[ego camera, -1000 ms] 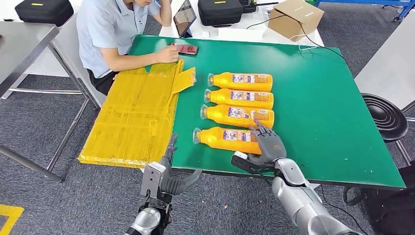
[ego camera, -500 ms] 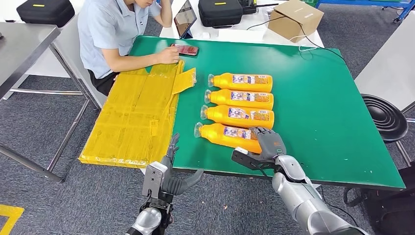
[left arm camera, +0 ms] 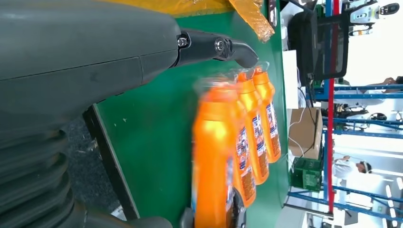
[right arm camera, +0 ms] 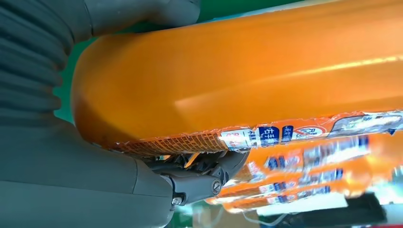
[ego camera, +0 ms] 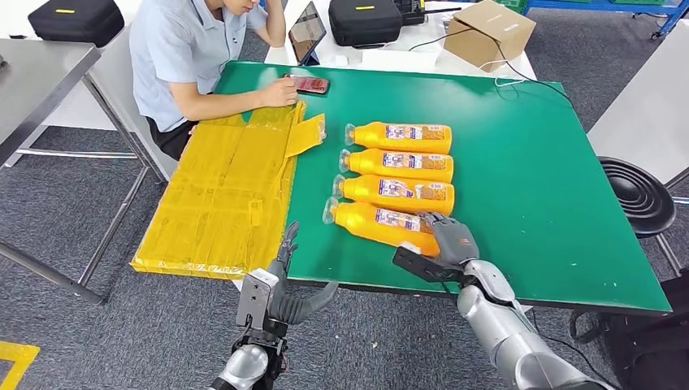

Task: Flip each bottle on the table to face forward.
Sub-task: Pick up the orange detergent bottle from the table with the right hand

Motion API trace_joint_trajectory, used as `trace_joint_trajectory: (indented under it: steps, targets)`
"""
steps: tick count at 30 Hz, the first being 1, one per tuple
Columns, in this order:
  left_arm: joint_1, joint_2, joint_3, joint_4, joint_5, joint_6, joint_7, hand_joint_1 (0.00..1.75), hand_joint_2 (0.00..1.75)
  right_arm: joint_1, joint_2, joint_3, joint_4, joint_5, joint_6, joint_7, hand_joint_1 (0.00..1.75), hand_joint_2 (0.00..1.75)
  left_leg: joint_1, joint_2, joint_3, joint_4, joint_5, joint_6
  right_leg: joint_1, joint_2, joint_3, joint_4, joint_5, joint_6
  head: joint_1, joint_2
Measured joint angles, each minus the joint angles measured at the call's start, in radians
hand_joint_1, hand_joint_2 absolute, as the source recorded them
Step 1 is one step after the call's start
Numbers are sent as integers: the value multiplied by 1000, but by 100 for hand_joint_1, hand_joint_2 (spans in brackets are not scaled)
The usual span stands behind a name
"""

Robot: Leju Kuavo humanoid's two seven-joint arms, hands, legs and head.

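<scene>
Several orange bottles lie side by side on the green table, caps pointing left. The nearest bottle lies askew, its cap end angled toward the neighbouring bottle. My right hand grips this nearest bottle's base end near the table's front edge. In the right wrist view the orange body sits against the palm, with a label strip along it. Two more bottles lie farther back. My left hand hovers just off the front edge, fingers apart and holding nothing. The left wrist view looks along the bottle row.
A flattened yellow box overhangs the table's left side. A person sits at the far left corner, one hand by a phone. A black stool stands to the right. A cardboard box and black case sit behind.
My right hand still grips the nearest bottle's base and has moved only slightly. The bottle has swung askew and rolled, so its label has shifted. The left hand is unchanged.
</scene>
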Motion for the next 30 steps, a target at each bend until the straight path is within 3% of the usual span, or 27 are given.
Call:
trace_joint_trajectory:
  steps: [4, 9, 20, 30]
  targets:
    - [0, 0, 15, -1, 93, -2, -12, 0, 175, 64, 24, -50, -70, -154, 39, -107, 175, 175, 0, 0, 1, 0, 0, 0, 1, 0, 0, 0, 0, 0, 0, 0]
    - [8, 3, 37, -20, 227, -21, -4, 0, 175, 167, 57, -77, -228, -318, 76, -137, 175, 175, 1, 0, -1, 0, 0, -1, 2, 0, -1, 0, 0, 0, 0, 0]
    - [43, 20, 42, -69, 218, -35, -4, 0, 175, 277, 75, -80, -417, -404, 66, -159, 175, 175, 0, -1, -9, 0, 0, 0, -1, 0, -9, 1, 0, 0, 0, 0]
    - [84, 53, 27, -155, 285, -276, 64, 0, 175, 348, 127, -5, -554, -447, 105, -191, 175, 175, 1, 0, -12, 0, 0, -1, 1, 0, -12, 1, 0, 0, 0, 0]
